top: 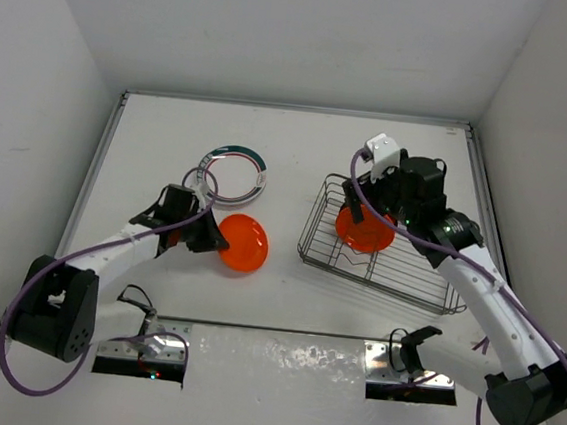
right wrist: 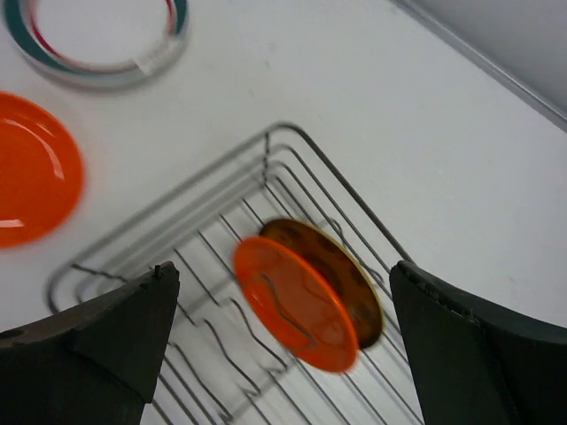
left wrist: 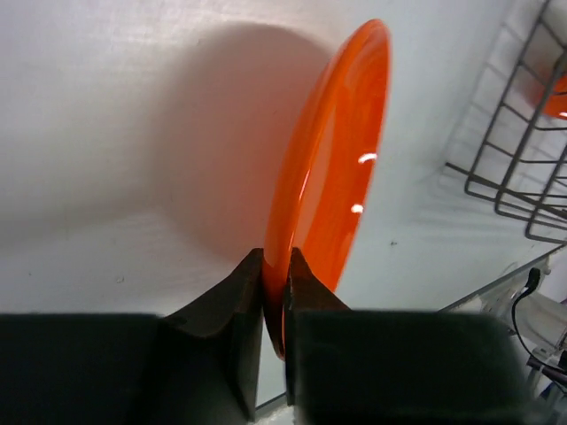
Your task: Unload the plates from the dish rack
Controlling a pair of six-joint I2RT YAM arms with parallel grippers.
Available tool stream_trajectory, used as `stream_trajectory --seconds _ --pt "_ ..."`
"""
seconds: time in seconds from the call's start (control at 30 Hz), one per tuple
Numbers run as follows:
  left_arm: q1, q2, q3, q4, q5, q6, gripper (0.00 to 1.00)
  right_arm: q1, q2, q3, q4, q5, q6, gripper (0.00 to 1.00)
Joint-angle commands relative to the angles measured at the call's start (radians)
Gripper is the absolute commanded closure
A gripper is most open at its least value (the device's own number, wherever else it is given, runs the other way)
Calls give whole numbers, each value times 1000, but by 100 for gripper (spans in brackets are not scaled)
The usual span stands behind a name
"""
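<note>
**Operator:** Where does everything sit?

**Spotter:** On your right the surface [top: 300,144] carries the rack [top: 413,280]. On your left the white plate [top: 235,173] lies flat, already out. Two plates stand on edge in the rack: the orange front plate [right wrist: 297,305], and the amber plate [right wrist: 365,297] right behind it.

**Operator:** And my claws?

**Spotter:** Your left claw [left wrist: 276,266] is pinched tight on the rim of the held plate [top: 245,244], also orange, which is between the white plate and the rack. Your right claw [right wrist: 283,266] hangs over the rack, spread wide and holding nothing. Both racked plates are still beyond its fingertips.

**Operator:** How do I do this step well?

**Spotter:** I'd say the step is the set-down on your left. Lower the held plate until it lies flat, and only then let the claw open. If you release early, it may roll or clatter. Your wrist view shows it edge-on, so I cannot tell whether its far rim touches the surface. Place it beside the white plate, not on that plate's rim.

**Operator:** What's in the way?

**Spotter:** On the right, the racked plates sit so close that closing could catch both, so aim for the front plate's top rim alone. The prongs [right wrist: 217,329] hold its lower edge, so lift it straight up or the rim may snag. Also watch the purple cable [top: 354,174] draped beside that claw.
</note>
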State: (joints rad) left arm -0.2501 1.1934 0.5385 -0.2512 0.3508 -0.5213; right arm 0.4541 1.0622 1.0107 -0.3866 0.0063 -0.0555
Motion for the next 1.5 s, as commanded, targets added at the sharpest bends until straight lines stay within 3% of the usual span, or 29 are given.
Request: stream_trajectory --seconds 0.0,0.07,0.1,0.17,0.2,0.27,0.3,0.53,0.73,1.03,1.17,1.2,1.47 --pt "-18 15 -5 112 -4 -39 84 0 47 35 -167 112 -226 1" --pt "-40 38 -24 115 -22 -45 69 -3 80 31 -193 118 -312 1" --pt "-46 44 -32 116 -27 -57 52 -5 120 29 -196 127 -338 1" --pt "-61 51 -48 104 -62 -66 37 -14 163 40 -208 126 -395 3" --pt "-64 48 -49 96 -75 -72 21 -20 201 45 -210 121 -403 8" --pt "-71 23 -48 58 -111 -72 6 -28 238 66 -212 127 -418 15" --pt "-72 6 -42 41 -122 -71 0 -28 261 72 -207 145 -420 25" --pt "-98 -214 90 -175 -243 -26 0 -26 294 62 -127 175 -488 50" --pt "-98 -268 204 -293 -256 18 0 -26 315 65 -133 136 -489 66" --pt "-100 -279 255 -329 -239 52 0 -28 344 58 -161 146 -504 67" --pt "-100 -278 258 -330 -231 61 0 -26 370 75 -193 136 -515 84" --pt "-100 -281 261 -332 -231 63 0 -26 374 87 -199 120 -515 100" --pt "-100 -282 305 -352 -239 76 0 -28 295 127 -261 133 -514 100"
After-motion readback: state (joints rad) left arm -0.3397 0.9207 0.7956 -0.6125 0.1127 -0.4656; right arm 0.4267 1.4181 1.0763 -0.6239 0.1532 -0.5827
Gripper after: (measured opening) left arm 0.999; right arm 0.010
